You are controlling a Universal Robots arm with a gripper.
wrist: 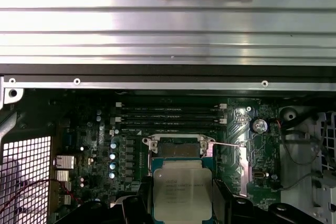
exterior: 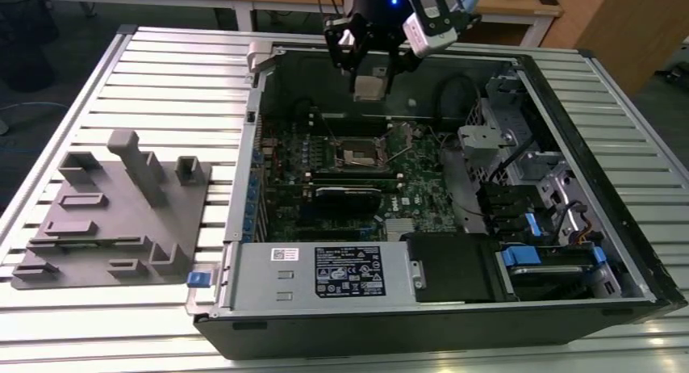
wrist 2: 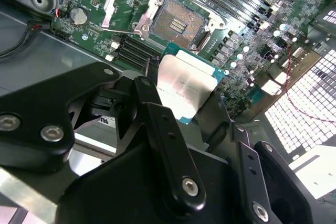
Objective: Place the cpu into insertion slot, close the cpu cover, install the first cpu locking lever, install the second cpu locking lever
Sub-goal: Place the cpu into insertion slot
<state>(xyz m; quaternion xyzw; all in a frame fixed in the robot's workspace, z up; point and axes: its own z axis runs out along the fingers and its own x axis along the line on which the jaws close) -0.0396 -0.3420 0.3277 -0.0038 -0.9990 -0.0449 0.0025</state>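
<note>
**CPU clamped by its edges, hanging over the open socket**

The cpu (wrist 2: 186,85) is a thin, stiff, light chip with a smooth metal lid and a green carrier rim. It will probably weigh nothing to the arm, yet it is fragile where it counts. Its underside contacts and the socket's own pins would not tolerate a tilted or scraping landing. The sound hold is on two opposite edges, and that is where the gripper (wrist: 181,203) has it. A black finger presses each side, the lid faces the cameras, and the chip looks level.

In both wrist views it hangs above the insertion slot (wrist 2: 178,23), clear of it and touching nothing. The slot's dark centre is bare. The cpu cover (wrist 2: 116,3) appears swung back beside the slot, leaving the way down open, though its exact angle is hard to judge.

Around the slot, the green motherboard (exterior: 323,159) is crowded with capacitors and long memory slots (wrist: 170,116), so there is little room to stray sideways. The board lies in an open computer case (exterior: 603,147), which rests on a slatted aluminium table (exterior: 161,74). A grey fixture block (exterior: 119,211) stands well apart, at the exterior view's left.
</note>
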